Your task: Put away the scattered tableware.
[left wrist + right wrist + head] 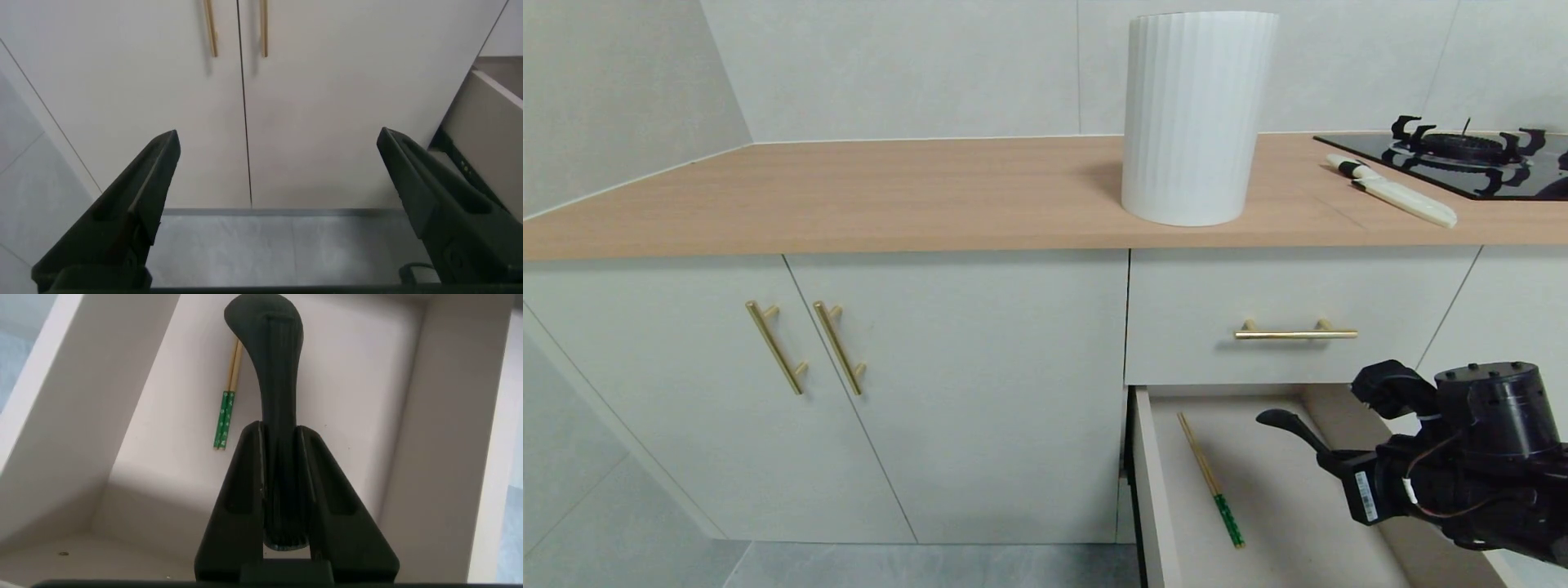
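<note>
The right pincer (1333, 464) is clamped on the handle of a black spoon (1282, 423), which it holds above the open drawer (1156, 490) at the lower right of the head view, bowl end pointing up and left toward the drawer's back. In the right wrist view the pincer (278, 449) grips the spoon (263, 327) along its long axis, so the spoon is an extension of the fingers. One pair of chopsticks (1213, 482), two sticks lying together, lies on the drawer floor just left of the spoon, roughly parallel to it and not touching it. Setting the spoon down probably means lowering it straight to the bare floor on the right of the chopsticks. One white knife (1392, 192) lies diagonally on the surface (849, 196) at upper right, between a white ribbed container (1196, 114) and the hob (1462, 159); the right arm is the nearer one. The left pincer (278, 204) stands apart, holding nothing, facing the cabinet doors (327, 122).
</note>
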Tool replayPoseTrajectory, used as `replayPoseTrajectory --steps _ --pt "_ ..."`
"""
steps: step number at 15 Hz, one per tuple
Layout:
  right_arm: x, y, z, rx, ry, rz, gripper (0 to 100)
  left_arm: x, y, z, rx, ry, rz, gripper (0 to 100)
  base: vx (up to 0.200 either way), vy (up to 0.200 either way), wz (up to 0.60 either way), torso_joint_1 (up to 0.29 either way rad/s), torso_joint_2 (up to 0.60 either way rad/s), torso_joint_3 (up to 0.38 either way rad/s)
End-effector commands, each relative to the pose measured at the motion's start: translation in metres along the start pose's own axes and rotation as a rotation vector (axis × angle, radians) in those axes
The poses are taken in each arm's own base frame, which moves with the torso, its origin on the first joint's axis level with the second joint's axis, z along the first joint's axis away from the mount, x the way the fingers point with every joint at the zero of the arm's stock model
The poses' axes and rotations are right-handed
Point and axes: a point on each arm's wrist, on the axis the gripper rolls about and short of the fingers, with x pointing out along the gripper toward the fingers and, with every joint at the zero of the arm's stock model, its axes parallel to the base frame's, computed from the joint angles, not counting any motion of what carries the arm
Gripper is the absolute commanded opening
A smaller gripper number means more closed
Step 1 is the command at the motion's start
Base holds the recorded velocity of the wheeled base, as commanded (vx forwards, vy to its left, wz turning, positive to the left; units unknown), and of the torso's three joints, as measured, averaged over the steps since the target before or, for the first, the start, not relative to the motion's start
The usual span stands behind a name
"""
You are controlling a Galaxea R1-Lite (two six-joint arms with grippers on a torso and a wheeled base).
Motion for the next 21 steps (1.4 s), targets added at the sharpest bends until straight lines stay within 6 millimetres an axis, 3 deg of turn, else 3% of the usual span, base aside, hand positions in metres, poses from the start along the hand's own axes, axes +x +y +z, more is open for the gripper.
replayPoseTrajectory --steps 1,4,8,12,16,21 --pt "0.001 0.0 0.0 -0.001 0.004 0.001 0 0.0 0.0 0.0 0.0 0.001 0.0 100 0.0 0.0 0.0 0.0 0.0 0.0" --pt "0.017 0.001 -0.002 0.003 0.029 -0.003 0 0.0 0.0 0.0 0.0 0.001 0.0 100 0.0 0.0 0.0 0.0 0.0 0.0" --pt "0.074 0.001 -0.003 0.146 0.052 -0.12 0 0.0 0.0 0.0 0.0 0.001 0.0 100 0.0 0.0 0.0 0.0 0.0 0.0" --pt "0.121 0.002 -0.03 0.17 0.136 -0.145 0 0.0 0.0 0.0 0.0 0.001 0.0 100 0.0 0.0 0.0 0.0 0.0 0.0" --pt "0.155 0.002 -0.059 0.159 0.143 -0.222 0 0.0 0.0 0.0 0.0 0.001 0.0 100 0.0 0.0 0.0 0.0 0.0 0.0" --pt "0.159 0.003 -0.063 0.156 0.149 -0.225 0 0.0 0.0 0.0 0.0 0.001 0.0 100 0.0 0.0 0.0 0.0 0.0 0.0"
